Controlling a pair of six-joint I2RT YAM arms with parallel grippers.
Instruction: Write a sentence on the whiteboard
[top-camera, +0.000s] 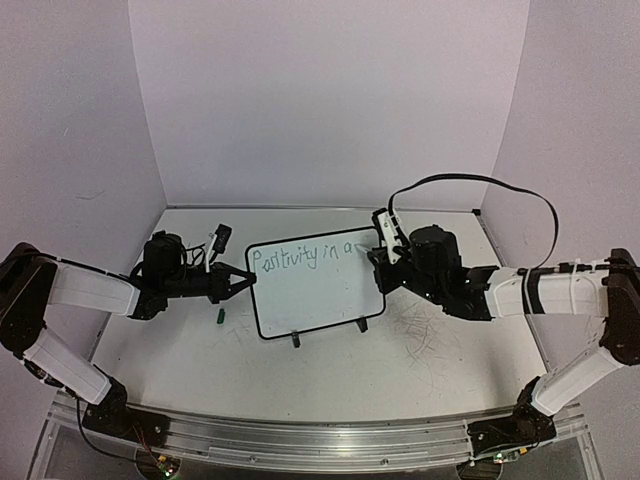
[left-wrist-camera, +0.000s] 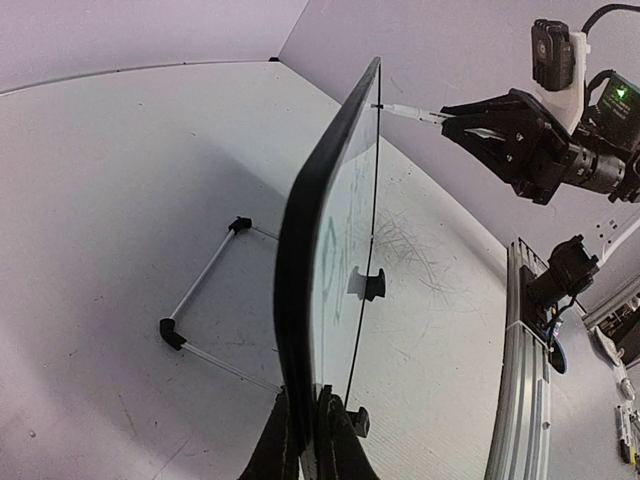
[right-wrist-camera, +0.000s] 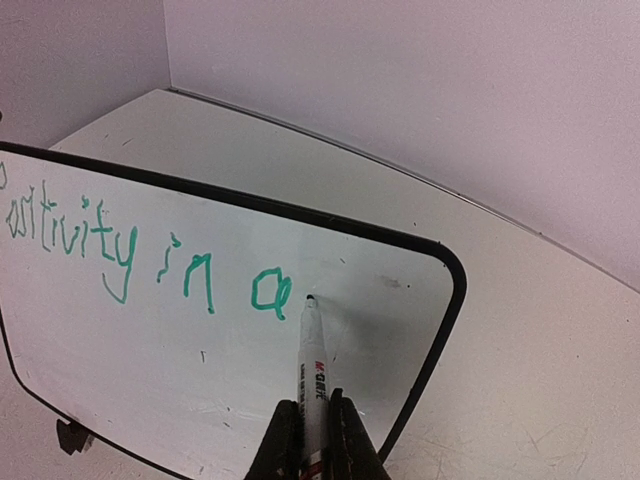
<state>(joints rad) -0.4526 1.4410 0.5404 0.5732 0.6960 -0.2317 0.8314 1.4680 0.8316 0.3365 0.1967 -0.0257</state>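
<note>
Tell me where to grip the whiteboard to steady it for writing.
Pinch the whiteboard by its thin left rim, coming in from its left, as the left gripper does. The board stands near upright, and the marker works the right end.

Green sentence (right-wrist-camera: 115, 255) on white, black-rimmed whiteboard (right-wrist-camera: 200, 370). White marker (right-wrist-camera: 312, 360), red print, black tip at 12 o'clock. Grey scribbles (top-camera: 425, 335) on white tabletop (right-wrist-camera: 560, 350).

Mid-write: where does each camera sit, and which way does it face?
Top external: above, behind the bases, looking down on the whiteboard; both arms show.
Left wrist: sights along the whiteboard's edge toward the right pincer; own fingers clamp its rim.
Right wrist: faces the sentence; own fingers hold the marker.
Shared: all show the whiteboard.
</note>
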